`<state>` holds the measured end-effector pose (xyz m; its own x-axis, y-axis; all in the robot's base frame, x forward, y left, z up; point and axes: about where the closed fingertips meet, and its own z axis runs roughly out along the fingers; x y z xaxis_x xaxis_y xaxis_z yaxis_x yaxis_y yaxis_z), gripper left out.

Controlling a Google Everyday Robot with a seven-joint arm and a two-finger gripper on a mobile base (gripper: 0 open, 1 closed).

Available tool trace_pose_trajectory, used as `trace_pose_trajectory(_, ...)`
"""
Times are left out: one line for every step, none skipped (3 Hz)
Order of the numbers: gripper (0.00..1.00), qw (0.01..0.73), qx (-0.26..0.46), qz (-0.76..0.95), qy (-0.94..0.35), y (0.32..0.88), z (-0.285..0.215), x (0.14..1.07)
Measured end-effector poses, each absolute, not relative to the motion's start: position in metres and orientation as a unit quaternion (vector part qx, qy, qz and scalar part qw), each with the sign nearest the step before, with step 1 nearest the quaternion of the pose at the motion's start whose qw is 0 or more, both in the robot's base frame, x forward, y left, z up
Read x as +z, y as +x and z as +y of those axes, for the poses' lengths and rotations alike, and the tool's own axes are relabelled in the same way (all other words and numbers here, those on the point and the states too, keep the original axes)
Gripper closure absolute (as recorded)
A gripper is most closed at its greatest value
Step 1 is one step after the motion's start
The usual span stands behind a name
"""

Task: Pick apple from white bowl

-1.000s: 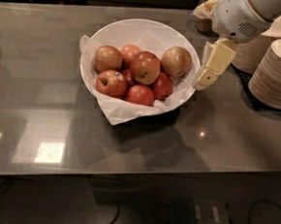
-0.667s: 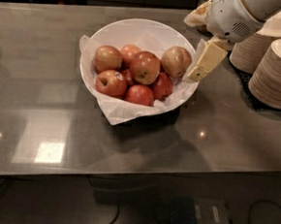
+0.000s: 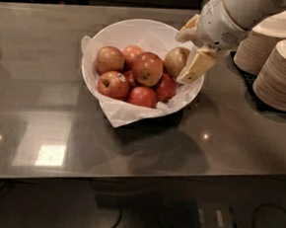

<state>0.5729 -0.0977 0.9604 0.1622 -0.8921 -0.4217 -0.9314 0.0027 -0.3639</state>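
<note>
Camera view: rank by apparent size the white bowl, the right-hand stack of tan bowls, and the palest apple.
1. white bowl
2. stack of tan bowls, partly cut off
3. palest apple, gripper beside it at the bowl's right rim

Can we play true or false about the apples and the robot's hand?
The apples sit in a white bowl. True.
The hand is far left of the bowl. False: it hangs over the bowl's right rim, beside the palest apple.
The palest apple is outside the bowl. False: it lies in the bowl.
Stacks of tan paper bowls stand right of the white bowl. True.
</note>
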Motion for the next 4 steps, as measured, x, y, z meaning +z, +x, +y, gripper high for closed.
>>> trace_pose_trajectory(0.23,0.284,0.023,0.644,-0.71,0.582,-0.1,0.952)
trace_pose_trajectory(0.23,0.288,0.012,0.643,-0.709,0.592,-0.104,0.95)
trace_pose_trajectory(0.24,0.29,0.01,0.642,-0.71,0.599,-0.105,0.948)
trace_pose_trajectory(0.26,0.293,0.024,0.641,-0.709,0.606,-0.1,0.94)
